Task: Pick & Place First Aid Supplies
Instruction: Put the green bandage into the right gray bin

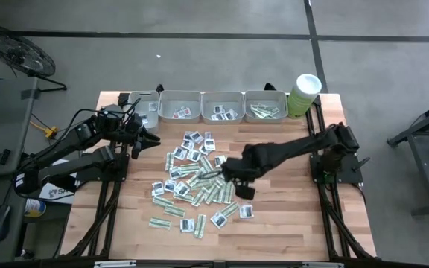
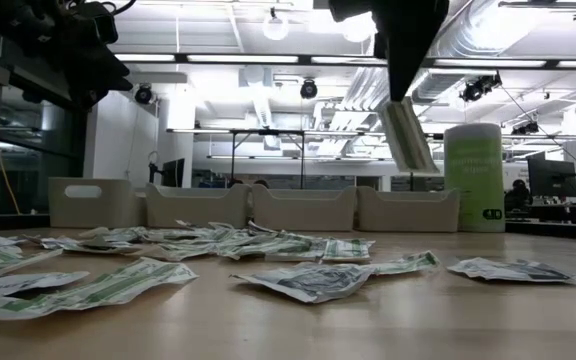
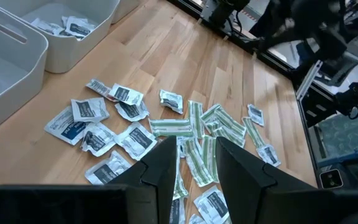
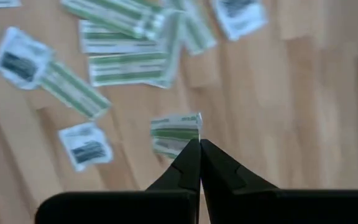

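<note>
The right gripper (image 4: 199,144) hung above the middle of the wooden desk (image 1: 289,223), its two dark fingers pressed together on one narrow green-and-white striped paper sachet (image 4: 175,132). In the low view that strip (image 2: 408,135) dangled clear of the desk top, tilted, below the fingers. Under and around it, the scattered heap of small flat sachets (image 1: 196,182), green-striped strips mixed with squarish white packets bearing dark marks, covered the centre of the desk. Four grey rectangular plastic trays (image 1: 222,106) stood in a row along the far edge; at least three held a few sachets. A tall pale green cylindrical tub with a white lid (image 1: 304,94) stood at the far right corner. The left gripper (image 3: 196,163) waited above the far left part of the desk, fingers parted, holding nothing.
</note>
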Available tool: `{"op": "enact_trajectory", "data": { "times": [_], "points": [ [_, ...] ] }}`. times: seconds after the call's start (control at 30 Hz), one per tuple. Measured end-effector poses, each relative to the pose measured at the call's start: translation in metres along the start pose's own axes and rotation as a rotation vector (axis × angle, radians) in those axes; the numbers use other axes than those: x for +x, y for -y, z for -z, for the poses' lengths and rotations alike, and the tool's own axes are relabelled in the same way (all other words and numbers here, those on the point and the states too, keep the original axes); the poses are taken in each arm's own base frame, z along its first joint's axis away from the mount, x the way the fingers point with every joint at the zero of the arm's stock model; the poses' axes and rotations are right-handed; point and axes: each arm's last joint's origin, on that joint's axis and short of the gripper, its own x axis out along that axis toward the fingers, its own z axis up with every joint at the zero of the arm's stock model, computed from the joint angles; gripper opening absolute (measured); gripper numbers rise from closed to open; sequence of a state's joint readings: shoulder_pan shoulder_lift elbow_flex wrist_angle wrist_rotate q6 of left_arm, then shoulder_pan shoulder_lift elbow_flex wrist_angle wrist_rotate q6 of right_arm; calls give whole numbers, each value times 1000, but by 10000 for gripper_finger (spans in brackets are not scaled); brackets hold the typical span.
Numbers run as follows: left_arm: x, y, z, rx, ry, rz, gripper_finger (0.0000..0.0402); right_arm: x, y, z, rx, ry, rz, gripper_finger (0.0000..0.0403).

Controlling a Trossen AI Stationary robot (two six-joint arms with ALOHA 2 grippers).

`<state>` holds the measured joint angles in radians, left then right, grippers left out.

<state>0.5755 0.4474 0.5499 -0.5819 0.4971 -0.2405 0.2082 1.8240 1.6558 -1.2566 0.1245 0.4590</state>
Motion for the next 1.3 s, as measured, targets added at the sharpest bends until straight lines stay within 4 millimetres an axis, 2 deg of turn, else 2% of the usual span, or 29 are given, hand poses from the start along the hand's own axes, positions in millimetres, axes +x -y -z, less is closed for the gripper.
{"op": "enact_trajectory", "data": {
  "times": [0.4, 0.57, 0.67, 0.77, 1.07, 1.2, 1.3],
  "points": [
    [0, 0, 0, 0, 2, -10, 112, -53, 93, 11, 174, 106, 235, 0],
    [0, -1, 0, -1, 4, -17, 112, -62, 130, 11, 226, 122, 302, 0],
    [0, 0, 0, 0, 4, -17, 112, -60, 145, 8, 247, 130, 280, 0],
    [0, 0, 0, 0, 4, -17, 112, -42, 147, 5, 250, 132, 181, 0],
    [0, -1, 0, 0, 5, -20, 112, 39, 130, 17, 242, 70, -140, 0],
    [0, -1, 0, 0, 5, -20, 112, 62, 123, 23, 245, 82, -204, 4],
    [0, -1, 0, 0, 5, -20, 112, 76, 119, 28, 235, 98, -226, 22]
  ]
}}
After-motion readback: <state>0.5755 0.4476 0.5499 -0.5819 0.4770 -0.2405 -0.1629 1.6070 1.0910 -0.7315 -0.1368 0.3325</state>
